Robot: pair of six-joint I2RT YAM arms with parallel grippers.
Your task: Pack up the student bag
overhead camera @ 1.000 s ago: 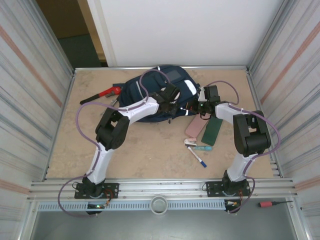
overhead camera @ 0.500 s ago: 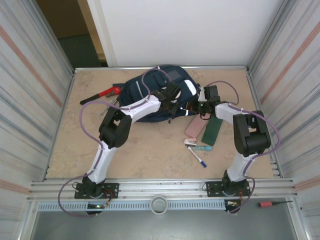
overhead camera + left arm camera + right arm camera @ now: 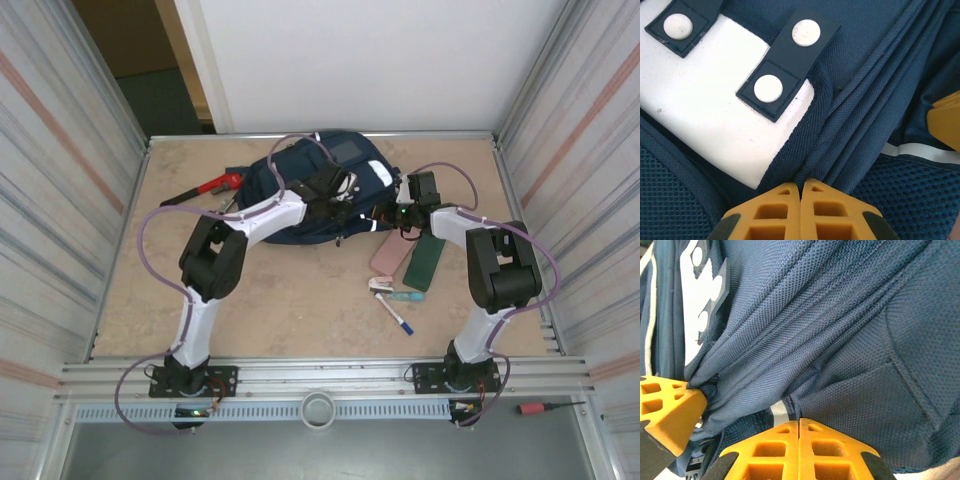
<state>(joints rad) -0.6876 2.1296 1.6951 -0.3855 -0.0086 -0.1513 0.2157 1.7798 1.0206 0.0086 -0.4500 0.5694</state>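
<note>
Fabric folds of student bag [image 3: 345,155] hide both pinch points; left claw [image 3: 800,187] and right claw [image 3: 799,422] pressed together on them. Since earlier, we note left elbow [image 3: 212,262] shifted left.

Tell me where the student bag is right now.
Top view: the student bag lies at the far middle of the table, a red wrench to its left, a pink case nearer, to its right.

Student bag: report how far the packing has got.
Done: nothing visibly packed. In hand: left gripper and right gripper are both shut on folds of the student bag, seemingly to open it. To do: the pink case, flat green item and pen lie outside on the table.
</note>
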